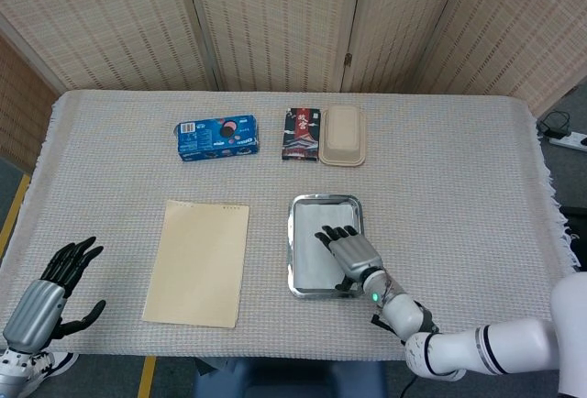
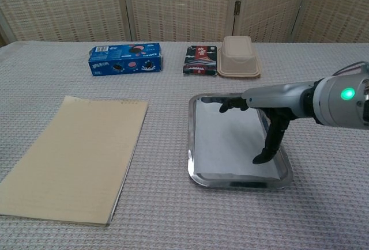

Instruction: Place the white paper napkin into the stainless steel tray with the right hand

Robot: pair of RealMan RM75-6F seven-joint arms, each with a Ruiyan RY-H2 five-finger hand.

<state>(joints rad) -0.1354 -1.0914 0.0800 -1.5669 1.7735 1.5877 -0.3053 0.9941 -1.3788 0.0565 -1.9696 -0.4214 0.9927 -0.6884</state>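
Observation:
The stainless steel tray (image 1: 295,233) (image 2: 192,163) lies near the table's front centre. The white paper napkin (image 1: 309,249) (image 2: 225,143) lies flat inside it, covering most of its floor. My right hand (image 1: 343,250) (image 2: 262,112) hovers over the tray's right half with its fingers spread, holding nothing; the thumb points down toward the napkin. My left hand (image 1: 50,288) shows only in the head view, off the table's front left corner, fingers apart and empty.
A tan paper pad (image 1: 198,261) (image 2: 72,155) lies left of the tray. Along the back stand a blue cookie box (image 1: 216,138) (image 2: 124,58), a dark red packet (image 1: 302,134) (image 2: 200,60) and a beige lidded container (image 1: 343,134) (image 2: 238,56).

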